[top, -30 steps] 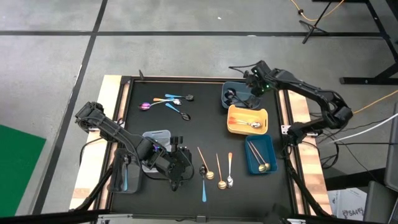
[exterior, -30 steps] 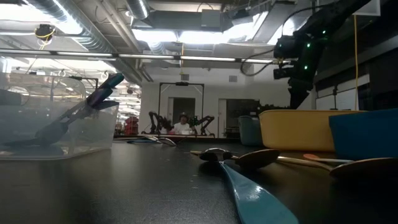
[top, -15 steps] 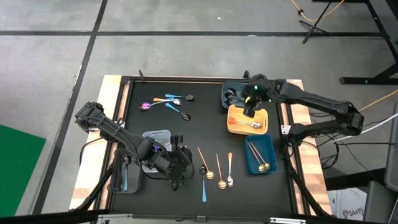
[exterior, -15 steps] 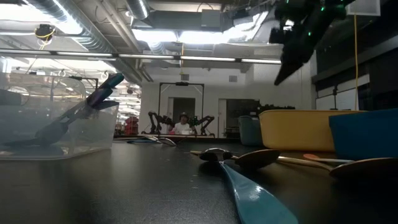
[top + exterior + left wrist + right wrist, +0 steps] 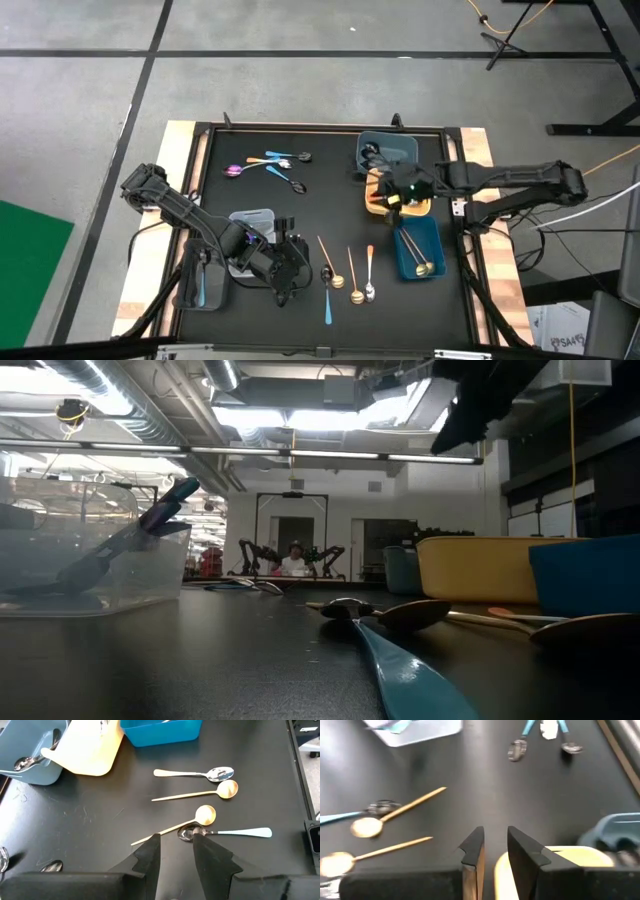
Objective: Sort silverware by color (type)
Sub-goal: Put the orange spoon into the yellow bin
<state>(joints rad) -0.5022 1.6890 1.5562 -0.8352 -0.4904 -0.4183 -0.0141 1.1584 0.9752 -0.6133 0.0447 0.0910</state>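
Several spoons lie flat on the black mat near the front: two gold ones (image 5: 325, 257) (image 5: 352, 270), a silver one with a copper handle (image 5: 369, 272) and a blue-handled one (image 5: 328, 300). More spoons (image 5: 270, 165) lie at the far left. My left gripper (image 5: 290, 272) (image 5: 175, 852) hovers open beside the front spoons, above the end of a gold spoon's handle (image 5: 145, 839). My right gripper (image 5: 398, 192) (image 5: 495, 847) hangs open and empty over the yellow tray (image 5: 420, 205), which holds a silver spoon.
A grey-blue tray (image 5: 388, 150) with dark spoons stands at the far right, and a blue tray (image 5: 420, 250) with gold spoons at the near right. A clear tray (image 5: 250, 225) stands by my left arm. A dark tray (image 5: 200, 290) holds a blue spoon.
My right gripper has swung from above the grey-blue tray toward the table's near edge and now hangs over the yellow tray. It has risen a little and rolled, and its fingers have stayed open. My left gripper and the spoons have kept still.
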